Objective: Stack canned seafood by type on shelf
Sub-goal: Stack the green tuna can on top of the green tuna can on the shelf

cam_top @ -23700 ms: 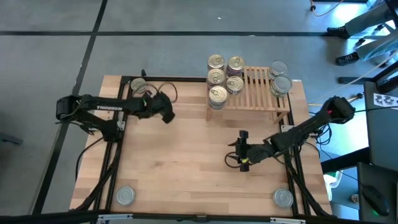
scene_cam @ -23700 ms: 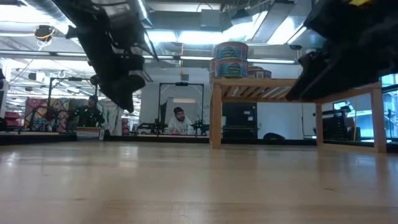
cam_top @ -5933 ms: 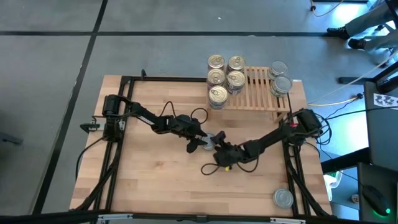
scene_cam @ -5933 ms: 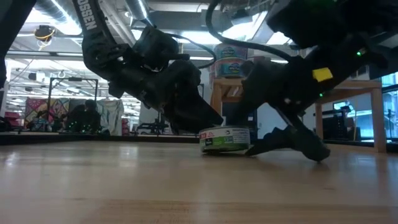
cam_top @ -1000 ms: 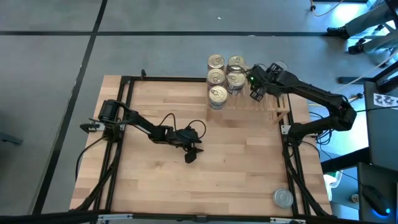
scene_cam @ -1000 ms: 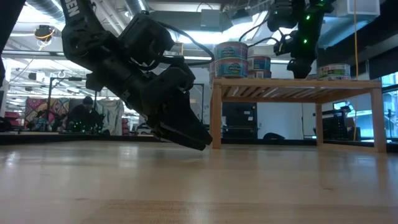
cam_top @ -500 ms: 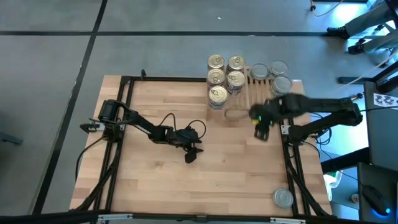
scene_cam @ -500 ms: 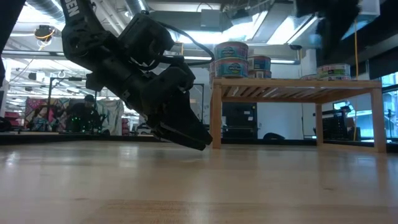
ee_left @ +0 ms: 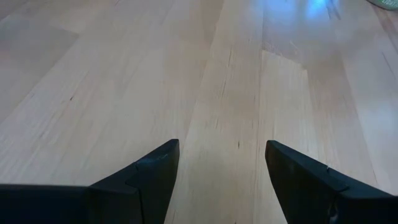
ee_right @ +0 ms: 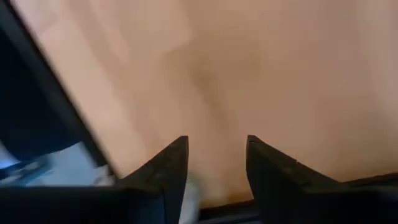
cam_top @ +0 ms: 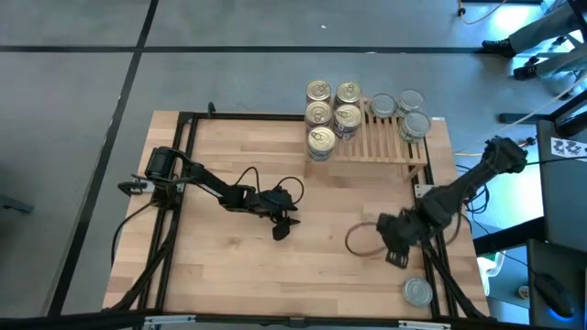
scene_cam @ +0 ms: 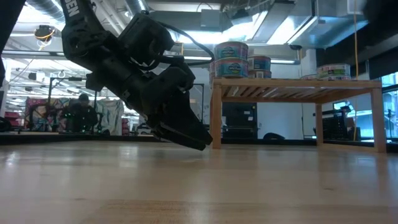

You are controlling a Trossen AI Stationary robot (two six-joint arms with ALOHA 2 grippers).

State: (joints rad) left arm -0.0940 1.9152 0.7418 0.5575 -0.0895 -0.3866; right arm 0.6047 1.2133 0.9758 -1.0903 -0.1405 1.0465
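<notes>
The shelf (cam_top: 385, 139) stands at the table's far right on its short legs. Gold-topped cans (cam_top: 319, 114) are stacked on its left end, and silver-topped cans (cam_top: 413, 124) on its right part, one of them (cam_top: 383, 105) nearer the middle. In the low view the can stacks (scene_cam: 231, 59) rise above the shelf (scene_cam: 292, 84). One more silver-topped can (cam_top: 418, 291) stands on the table at the near right corner. My left gripper (cam_top: 282, 227) (ee_left: 222, 144) rests open at mid-table, low over bare wood. My right gripper (cam_top: 396, 255) (ee_right: 216, 140) hangs open over the near right part, pointing down, with nothing between its fingers.
The black frame rails (cam_top: 431, 266) run along the table's right and left sides; my right gripper is close to the right rail. A cable loop (cam_top: 359, 240) lies beside it. Bare wood (cam_top: 238, 275) stretches across the near left of the table.
My right gripper has swung from above the shelf toward the table's near edge along the right side and has tipped to point down. Where it stood over the shelf, a silver-topped can now shows on the slats.
</notes>
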